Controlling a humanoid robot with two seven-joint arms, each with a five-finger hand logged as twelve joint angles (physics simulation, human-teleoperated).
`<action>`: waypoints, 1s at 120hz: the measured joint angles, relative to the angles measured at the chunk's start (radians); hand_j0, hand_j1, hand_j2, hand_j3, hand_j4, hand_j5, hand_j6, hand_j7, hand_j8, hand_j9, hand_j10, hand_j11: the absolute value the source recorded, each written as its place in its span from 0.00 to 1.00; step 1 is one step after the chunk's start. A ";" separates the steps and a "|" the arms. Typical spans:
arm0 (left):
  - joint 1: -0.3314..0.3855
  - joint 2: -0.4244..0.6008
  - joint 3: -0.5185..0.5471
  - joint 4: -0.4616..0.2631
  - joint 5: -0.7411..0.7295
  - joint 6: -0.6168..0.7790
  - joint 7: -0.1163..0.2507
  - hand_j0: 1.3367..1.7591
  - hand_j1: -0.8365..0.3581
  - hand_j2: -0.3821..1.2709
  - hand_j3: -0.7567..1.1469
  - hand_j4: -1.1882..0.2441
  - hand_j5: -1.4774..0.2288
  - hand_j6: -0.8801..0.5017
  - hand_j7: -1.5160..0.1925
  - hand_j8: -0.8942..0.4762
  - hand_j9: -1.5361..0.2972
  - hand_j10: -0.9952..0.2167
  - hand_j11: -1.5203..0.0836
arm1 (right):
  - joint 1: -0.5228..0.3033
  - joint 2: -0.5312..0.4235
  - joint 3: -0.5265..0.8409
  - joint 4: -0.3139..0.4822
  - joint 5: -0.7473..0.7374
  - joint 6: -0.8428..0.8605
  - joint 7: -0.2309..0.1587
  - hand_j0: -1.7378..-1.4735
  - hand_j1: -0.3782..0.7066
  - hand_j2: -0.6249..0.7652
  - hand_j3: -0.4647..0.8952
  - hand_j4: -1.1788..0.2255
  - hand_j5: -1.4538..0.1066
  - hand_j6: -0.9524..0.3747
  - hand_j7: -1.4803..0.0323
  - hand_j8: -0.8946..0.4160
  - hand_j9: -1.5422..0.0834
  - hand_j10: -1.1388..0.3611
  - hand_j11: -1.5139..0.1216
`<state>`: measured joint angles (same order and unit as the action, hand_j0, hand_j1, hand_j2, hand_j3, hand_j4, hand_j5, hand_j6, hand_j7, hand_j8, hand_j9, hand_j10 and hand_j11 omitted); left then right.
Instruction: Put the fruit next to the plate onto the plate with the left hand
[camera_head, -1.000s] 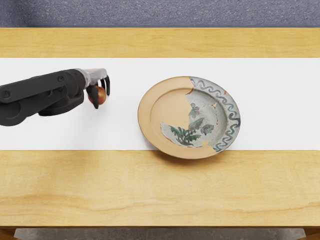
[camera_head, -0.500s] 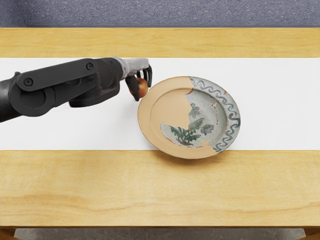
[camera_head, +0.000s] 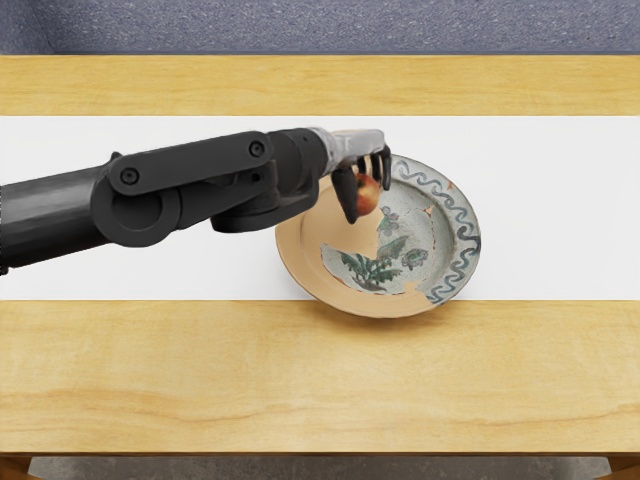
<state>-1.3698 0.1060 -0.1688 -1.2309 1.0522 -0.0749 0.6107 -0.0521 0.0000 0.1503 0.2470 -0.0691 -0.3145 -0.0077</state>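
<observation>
Left arm (camera_head: 180, 190) reaching in from the left edge, long and black, stretched across the white runner (camera_head: 560, 200) that crosses the wooden table (camera_head: 320, 370). The left hand (camera_head: 362, 180) is over the plate (camera_head: 455, 260) now, dark fingers (camera_head: 347, 200) curled downward and clasped around the fruit (camera_head: 368, 195), a small round thing, red-orange with a paler yellow patch. The fruit sits in that grip above the upper part of the plate's inner well, inside the rim, just up from the middle. Whether it touches the plate's surface or hangs above it, I cannot tell from this angle. The plate lies flat on the runner, near the centre of the table: bare terracotta on its left side, a patchy pale glaze on the right with a blue wavy border along the rim and a green leafy plant painted in the middle. The wrist and forearm cover the plate's upper left rim and part of the runner behind it. Bare light wood shows in front of the runner and behind it, and a grey strip of floor (camera_head: 320, 25) runs along the top beyond the table's far edge.
</observation>
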 joint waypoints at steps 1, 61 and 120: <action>0.001 0.000 0.000 0.000 0.000 0.002 0.000 0.75 0.57 0.38 0.40 0.44 0.37 0.40 0.42 0.42 0.41 0.41 0.46 | 0.000 0.000 0.000 0.000 0.000 0.000 0.000 0.30 0.03 0.45 0.34 0.84 0.93 0.72 0.98 0.68 0.95 0.76 0.93; 0.155 0.172 -0.357 -0.003 -0.329 0.010 0.000 0.76 0.86 0.26 0.40 0.73 0.75 0.55 0.77 0.56 0.73 0.71 0.83 | 0.000 0.000 0.000 0.000 0.000 0.000 0.000 0.30 0.03 0.45 0.34 0.84 0.93 0.72 0.98 0.68 0.95 0.76 0.93; 0.574 0.498 -0.829 0.001 -0.603 -0.505 0.000 0.76 0.88 0.25 0.40 0.75 0.78 0.56 0.80 0.57 0.76 0.73 0.86 | 0.000 0.000 0.000 0.000 0.000 0.000 0.000 0.30 0.03 0.45 0.34 0.84 0.93 0.72 0.98 0.68 0.95 0.76 0.93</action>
<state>-0.7953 0.6035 -0.9978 -1.2295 0.4489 -0.5795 0.6109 -0.0521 0.0000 0.1503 0.2470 -0.0691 -0.3145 -0.0077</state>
